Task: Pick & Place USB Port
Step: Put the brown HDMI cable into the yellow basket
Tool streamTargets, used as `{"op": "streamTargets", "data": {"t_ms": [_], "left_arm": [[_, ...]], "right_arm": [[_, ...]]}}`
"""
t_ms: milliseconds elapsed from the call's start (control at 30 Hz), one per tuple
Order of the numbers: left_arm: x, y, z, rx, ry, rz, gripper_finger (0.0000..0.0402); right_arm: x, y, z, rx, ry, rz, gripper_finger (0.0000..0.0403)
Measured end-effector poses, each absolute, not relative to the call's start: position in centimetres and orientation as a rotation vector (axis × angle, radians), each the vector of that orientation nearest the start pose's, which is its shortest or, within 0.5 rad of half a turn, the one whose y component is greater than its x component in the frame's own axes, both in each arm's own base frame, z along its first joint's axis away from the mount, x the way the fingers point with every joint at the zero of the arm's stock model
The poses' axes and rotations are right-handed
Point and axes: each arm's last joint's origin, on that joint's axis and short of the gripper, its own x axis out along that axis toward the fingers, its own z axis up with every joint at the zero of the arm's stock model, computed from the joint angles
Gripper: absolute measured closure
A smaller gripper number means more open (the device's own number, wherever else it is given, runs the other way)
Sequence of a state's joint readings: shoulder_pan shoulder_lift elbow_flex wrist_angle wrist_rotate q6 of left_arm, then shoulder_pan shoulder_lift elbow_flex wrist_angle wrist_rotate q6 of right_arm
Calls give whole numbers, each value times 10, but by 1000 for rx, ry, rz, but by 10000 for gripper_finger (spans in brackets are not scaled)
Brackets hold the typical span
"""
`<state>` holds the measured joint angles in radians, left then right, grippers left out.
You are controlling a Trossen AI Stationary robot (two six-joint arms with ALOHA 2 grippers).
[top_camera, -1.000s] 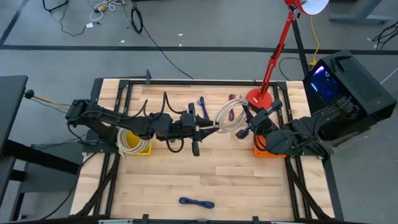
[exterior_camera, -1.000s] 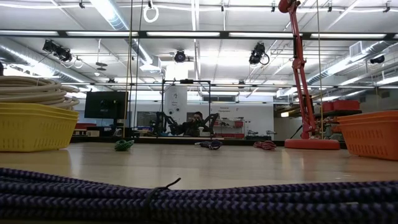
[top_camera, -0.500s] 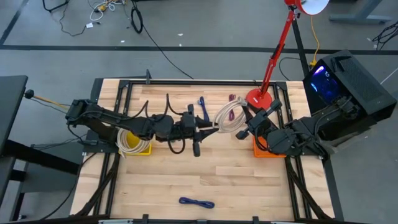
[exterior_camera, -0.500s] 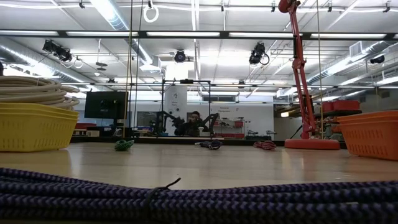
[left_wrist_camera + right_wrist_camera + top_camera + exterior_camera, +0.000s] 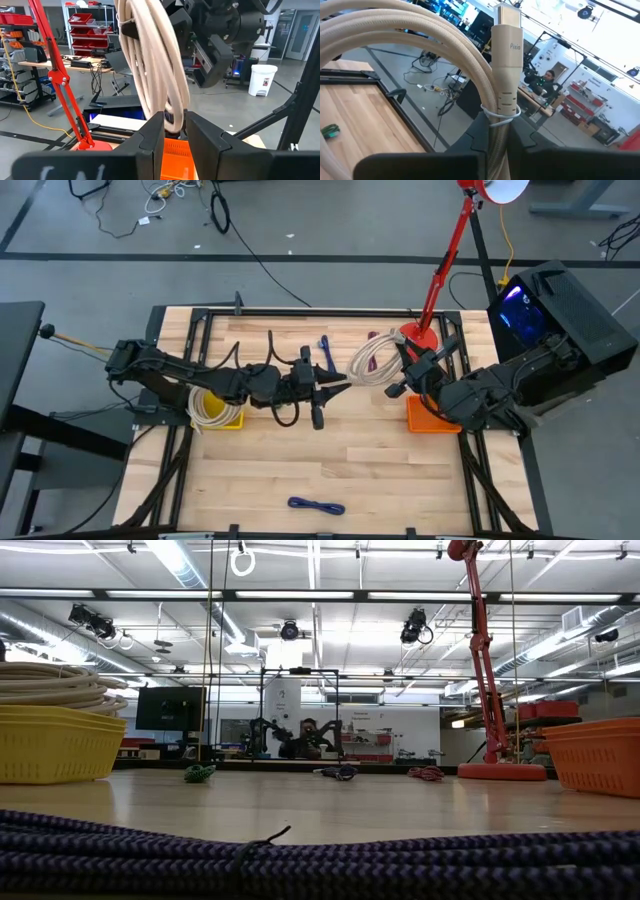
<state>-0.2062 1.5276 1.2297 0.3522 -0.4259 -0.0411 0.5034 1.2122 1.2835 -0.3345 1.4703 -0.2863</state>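
Observation:
A coil of cream USB cable (image 5: 370, 365) hangs in the air over the table's middle right, held by my right gripper. My left gripper (image 5: 338, 387) reaches in level from the table's left and is part open at the coil's left side. My right gripper (image 5: 397, 375) comes from the right, above the orange bin, and is shut on the coil's other side. In the left wrist view the coil (image 5: 150, 60) rises between my fingers, with the right gripper (image 5: 215, 45) behind it. The right wrist view shows the cable's cream plug (image 5: 507, 45). Neither gripper appears in the low view. My left gripper is not yet closed on the coil (image 5: 172, 114), coming level from the table's left. The coil stands up beyond the fingers, clear of the table. My right gripper pinches the bundle just below the plug, at a thin tie (image 5: 500, 116), between its two fingers. It comes level from the table's right. The plug sticks out past the fingertips, and the loops (image 5: 395, 30) curve away, clear of the table.
An orange bin (image 5: 425, 418) sits under my right arm. A yellow basket (image 5: 215, 412) of cream cables is at the left. A purple cable bundle (image 5: 316, 505) lies near the front edge. Small cable bundles (image 5: 326, 343) and a red lamp base (image 5: 418, 338) stand at the far edge.
My right gripper has shifted a little toward the table's far edge, uncovering more of the orange bin, and the coil's right side has gone with it. My right gripper has kept its hold.

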Motion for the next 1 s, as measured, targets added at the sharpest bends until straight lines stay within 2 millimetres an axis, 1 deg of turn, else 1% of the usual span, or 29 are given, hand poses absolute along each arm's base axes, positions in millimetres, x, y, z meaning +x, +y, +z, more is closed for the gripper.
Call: {"op": "streamTargets", "data": {"t_ms": [367,467,767,833,933,1000], "left_arm": [[350,-57,361,-71,-89,218,314],[350,-53,362,-76,-105,230,314],[353,-35,362,-122,-108,202,314],[354,-33,362,-117,-105,189,324],[354,-32,362,-87,-99,173,377],[354,-32,361,-71,-94,182,384]], "right_arm": [[220,88,410,-456,270,-901,378],[221,89,410,-449,267,-891,378],[225,89,396,-460,282,-875,378],[225,89,396,-463,283,-875,378],[225,89,396,-468,286,-874,378],[225,89,396,-476,288,-873,378]]}}
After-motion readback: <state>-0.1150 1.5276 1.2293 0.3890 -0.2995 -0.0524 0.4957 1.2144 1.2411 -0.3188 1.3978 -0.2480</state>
